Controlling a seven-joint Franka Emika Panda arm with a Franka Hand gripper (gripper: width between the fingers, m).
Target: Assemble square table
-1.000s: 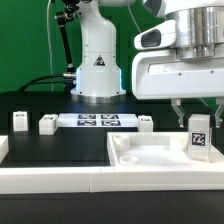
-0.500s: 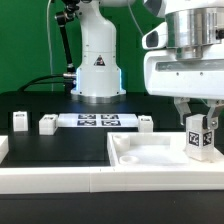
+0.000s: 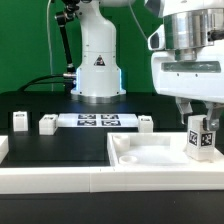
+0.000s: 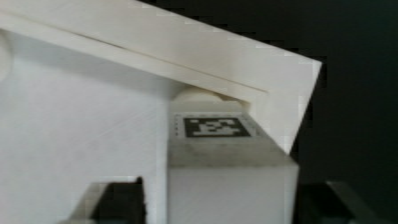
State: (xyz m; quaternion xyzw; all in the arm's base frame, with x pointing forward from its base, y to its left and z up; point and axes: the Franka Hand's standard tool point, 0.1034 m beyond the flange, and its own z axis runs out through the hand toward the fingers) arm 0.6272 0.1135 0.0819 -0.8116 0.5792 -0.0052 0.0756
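Claw (image 3: 200, 122): pinching the leg peg (image 3: 201, 141), at frame right.
Leg peg axis: near upright, slightly tilted, directly under the claw.
Square top (image 3: 140, 160): lower right on the desk (image 3: 60, 150), just beneath the leg peg; its right corner is the likely seat.

A white leg peg (image 3: 200, 141) is marked with a black-and-white checked tag; the square top (image 3: 140, 158) is shown in plain white. The white marker board (image 3: 97, 121) is printed with black tags and set against a black table (image 3: 60, 148).
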